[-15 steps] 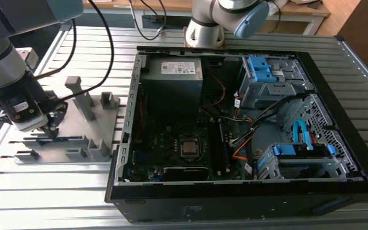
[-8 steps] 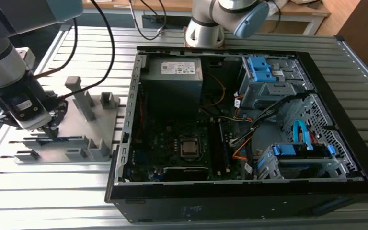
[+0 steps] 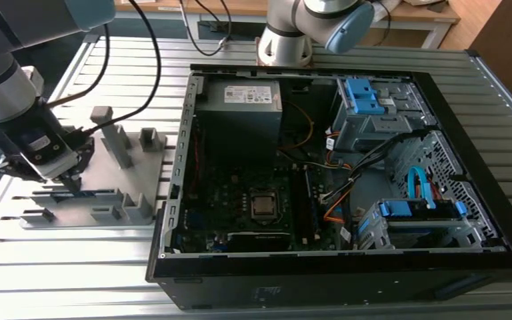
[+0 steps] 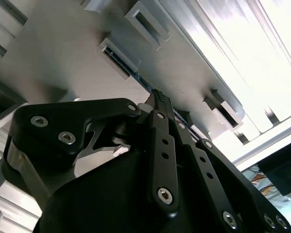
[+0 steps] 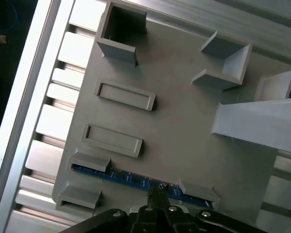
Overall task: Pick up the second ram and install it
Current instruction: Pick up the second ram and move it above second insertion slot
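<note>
**Exterior view, nine o'clock:** holder tray of matt grey plastic, on a table of ribbed, bright aluminium slats.

**Centre to three o'clock:** computer case of black painted sheet metal with a satin finish. Drive cage of bare grey steel with glossy blue plastic clips.

**Twelve o'clock:** robot arm with a smooth silver-grey housing.

**Second wrist view:** gripper of matt black links with bright steel screw heads.

**First wrist view:** second ram, a glossy blue circuit board.

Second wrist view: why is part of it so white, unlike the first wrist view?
In the second wrist view, light glares off the ribbed aluminium table, bleaching it, with the black gripper dark in front; in the first wrist view the grey plastic holder tray is evenly lit.
</note>
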Robot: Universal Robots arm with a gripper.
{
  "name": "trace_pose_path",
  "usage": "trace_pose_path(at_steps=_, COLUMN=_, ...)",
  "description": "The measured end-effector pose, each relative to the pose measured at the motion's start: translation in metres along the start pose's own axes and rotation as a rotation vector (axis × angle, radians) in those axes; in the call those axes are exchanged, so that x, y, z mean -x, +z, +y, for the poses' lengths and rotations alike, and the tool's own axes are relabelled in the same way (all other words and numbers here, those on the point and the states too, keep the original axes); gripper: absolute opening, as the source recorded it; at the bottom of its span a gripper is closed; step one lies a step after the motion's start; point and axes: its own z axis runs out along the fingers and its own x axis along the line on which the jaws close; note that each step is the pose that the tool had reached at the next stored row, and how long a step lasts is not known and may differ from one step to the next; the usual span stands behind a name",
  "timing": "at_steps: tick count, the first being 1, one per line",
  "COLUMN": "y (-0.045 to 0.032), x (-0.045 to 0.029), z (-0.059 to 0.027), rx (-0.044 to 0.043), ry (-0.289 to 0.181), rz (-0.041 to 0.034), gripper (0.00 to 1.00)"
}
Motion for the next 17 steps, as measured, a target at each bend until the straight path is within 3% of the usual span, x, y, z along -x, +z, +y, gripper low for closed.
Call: trace_pose_path(at_steps=17, y=0.0000, x=0.0000, z=0.0000, rx=0.0060, ry=-0.200, rz=-0.0055, gripper=0.10)
